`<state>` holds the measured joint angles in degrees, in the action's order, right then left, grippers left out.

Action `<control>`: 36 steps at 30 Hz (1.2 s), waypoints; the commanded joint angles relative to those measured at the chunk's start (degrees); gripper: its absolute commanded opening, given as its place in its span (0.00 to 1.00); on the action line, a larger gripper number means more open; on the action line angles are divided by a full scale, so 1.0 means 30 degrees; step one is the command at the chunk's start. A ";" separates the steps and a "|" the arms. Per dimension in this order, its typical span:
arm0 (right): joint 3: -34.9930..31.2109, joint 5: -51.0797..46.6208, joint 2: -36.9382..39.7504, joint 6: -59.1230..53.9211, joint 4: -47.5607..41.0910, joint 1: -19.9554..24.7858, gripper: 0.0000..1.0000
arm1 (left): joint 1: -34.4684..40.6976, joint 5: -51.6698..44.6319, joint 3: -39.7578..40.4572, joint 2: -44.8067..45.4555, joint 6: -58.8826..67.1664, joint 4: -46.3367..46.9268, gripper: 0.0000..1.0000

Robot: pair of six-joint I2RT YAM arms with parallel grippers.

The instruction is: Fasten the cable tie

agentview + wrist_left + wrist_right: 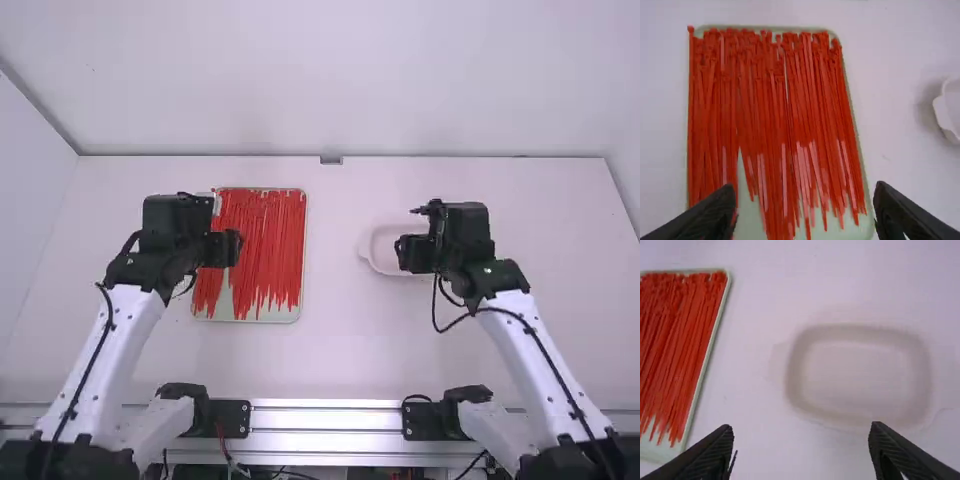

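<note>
Several red cable ties [256,250] [770,125] [675,340] lie side by side on a pale green tray [296,316] [860,227] [710,360] left of the table's middle. My left gripper [222,248] [805,220] hangs over the tray's left half, open, with nothing between its fingers [710,215]. My right gripper [405,252] [800,455] hovers open over a white dish [378,250] [857,375], also holding nothing.
The white dish [947,115] sits right of the tray with a strip of bare table between them. White walls close the table at the back and sides. A metal rail [320,415] runs along the front edge.
</note>
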<state>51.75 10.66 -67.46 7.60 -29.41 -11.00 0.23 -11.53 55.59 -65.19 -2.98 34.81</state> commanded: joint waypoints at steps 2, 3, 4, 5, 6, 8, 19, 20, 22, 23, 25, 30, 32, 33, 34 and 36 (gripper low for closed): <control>0.1788 0.0601 -0.1604 0.0129 -0.0922 -0.0538 0.80 | 0.0052 0.0647 0.1634 -0.1502 0.0061 0.0860 0.80; 0.2113 0.0667 -0.2017 -0.0027 -0.1163 -0.0684 0.82 | 0.0041 0.0772 0.1980 -0.1901 0.0016 0.1084 0.82; 0.2402 0.0731 -0.2384 -0.0165 -0.1379 -0.0829 0.83 | 0.0029 0.0818 0.2287 -0.2256 -0.0033 0.1259 0.83; 0.2852 0.0816 -0.2948 -0.0190 -0.1649 -0.1051 0.85 | 0.0024 0.0737 0.2759 -0.2802 -0.0041 0.1499 0.84; 0.3130 0.0871 -0.3301 -0.0150 -0.1773 -0.1175 0.86 | 0.0031 0.0701 0.3055 -0.3144 -0.0054 0.1653 0.86; 0.3774 0.1033 -0.4119 -0.0058 -0.1957 -0.1579 0.89 | 0.0032 0.0589 0.3742 -0.3982 -0.0091 0.1964 0.89; 0.6359 0.1487 -0.6810 0.0262 -0.3931 -0.2996 0.98 | 0.0050 0.0194 0.6021 -0.7351 -0.0190 0.2959 0.98; 0.6625 0.1535 -0.6961 0.0060 -0.4206 -0.3182 0.98 | 0.0058 0.0189 0.6150 -0.7562 -0.0203 0.2892 0.98; 0.7013 0.1543 -0.7077 -0.0201 -0.4421 -0.3507 0.99 | 0.0036 0.0189 0.6301 -0.7757 -0.0209 0.2640 0.99; 0.7013 0.1543 -0.7077 -0.0201 -0.4421 -0.3507 0.99 | 0.0036 0.0189 0.6301 -0.7757 -0.0209 0.2640 0.99; 0.7526 0.1545 -0.7096 -0.0189 -0.4444 -0.3781 0.99 | 0.0029 0.0240 0.6747 -0.7905 -0.0211 0.2514 0.99; 0.8255 0.1428 -0.7096 -0.0175 -0.4422 -0.3818 0.99 | 0.0073 0.0758 0.8255 -0.8561 -0.0321 0.2681 0.99; 0.8444 0.1443 -0.7096 -0.0175 -0.4422 -0.3861 0.99 | 0.0044 0.1224 0.9107 -0.9056 -0.0627 0.2841 0.99; 0.8546 0.1435 -0.7096 -0.0168 -0.4430 -0.3861 0.99 | 0.0051 0.1217 0.9857 -0.9530 -0.0612 0.3009 0.99; 0.8575 0.1443 -0.7096 -0.0160 -0.4437 -0.3810 0.99 | 0.0051 0.1202 1.0156 -0.9734 -0.0561 0.3053 0.99; 0.8648 0.1443 -0.7096 -0.0124 -0.4459 -0.3796 0.99 | 0.0051 0.1209 1.1067 -1.0440 -0.0561 0.3147 0.99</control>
<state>75.94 14.83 -88.36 7.29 -42.61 -22.50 0.21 -8.49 86.56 -94.65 -4.27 43.86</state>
